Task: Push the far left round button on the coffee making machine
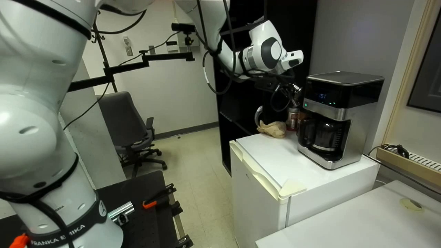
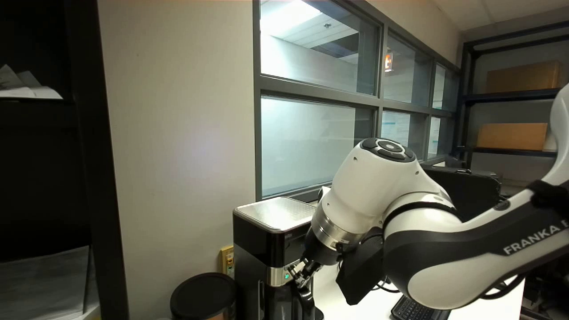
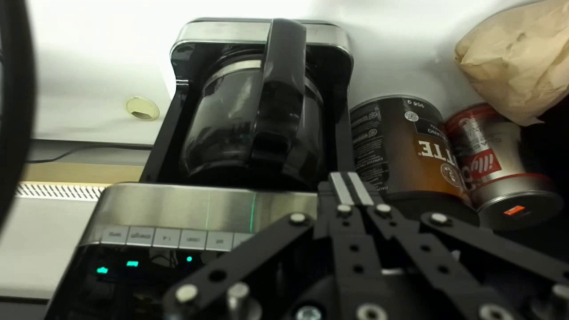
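The coffee maker (image 1: 351, 117) is standing on the white cabinet (image 1: 258, 189), and the gripper (image 3: 351, 189) is pointing down at the left end of its front, jaws meeting with nothing showing between. A green-lit button (image 2: 286, 276), likely the target, is glowing just beside the tips. In the wrist view the gripper is covering that spot; nothing is showing whether they are touching.

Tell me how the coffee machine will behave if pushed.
The coffee machine probably resists tipping: its broad base sits flat on the white cabinet top. Its metal-looking casing suggests weight. A push might slide it: that top looks smooth.
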You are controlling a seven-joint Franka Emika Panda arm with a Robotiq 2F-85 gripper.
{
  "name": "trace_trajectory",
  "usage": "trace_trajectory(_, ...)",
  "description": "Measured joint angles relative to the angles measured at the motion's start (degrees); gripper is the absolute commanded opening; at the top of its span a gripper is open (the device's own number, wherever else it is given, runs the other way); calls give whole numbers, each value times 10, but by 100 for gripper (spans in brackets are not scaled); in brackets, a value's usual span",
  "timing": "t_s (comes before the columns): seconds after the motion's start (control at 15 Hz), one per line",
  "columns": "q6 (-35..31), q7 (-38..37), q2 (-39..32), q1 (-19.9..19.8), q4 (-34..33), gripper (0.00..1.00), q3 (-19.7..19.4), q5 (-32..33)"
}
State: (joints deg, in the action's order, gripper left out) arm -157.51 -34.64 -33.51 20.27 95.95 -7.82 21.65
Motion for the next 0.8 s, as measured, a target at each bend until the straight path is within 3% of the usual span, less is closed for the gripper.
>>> trace_trajectory(0.8,22,1,-76,4,-104,0,-8,-27)
